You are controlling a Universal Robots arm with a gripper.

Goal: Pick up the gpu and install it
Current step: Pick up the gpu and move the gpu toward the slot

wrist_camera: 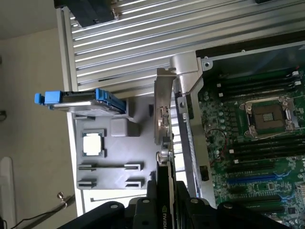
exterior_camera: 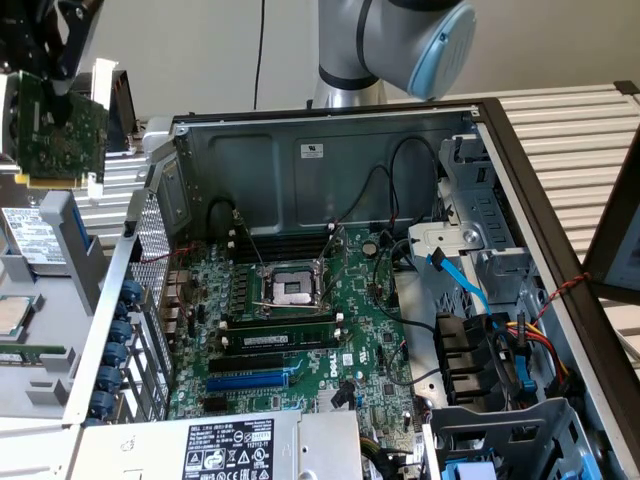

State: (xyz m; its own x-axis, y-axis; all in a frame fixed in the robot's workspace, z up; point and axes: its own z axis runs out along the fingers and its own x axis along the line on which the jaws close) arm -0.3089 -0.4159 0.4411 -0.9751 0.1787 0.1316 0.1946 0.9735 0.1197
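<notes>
Outside the case point(exterior_camera: 330, 165), exterior view's left | tool point(wrist_camera: 164, 207) clamped on gpu point(exterior_camera: 55, 135) | held high, guessing to clear its wall

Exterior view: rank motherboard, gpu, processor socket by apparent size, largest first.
1. motherboard, clearly largest.
2. gpu. It is up outside the case, so camera distance may skew its look.
3. processor socket, smallest.

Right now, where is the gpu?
In the exterior view's upper left, the gpu is held in the gripper, raised outside the case, beside the grey tray.
</notes>
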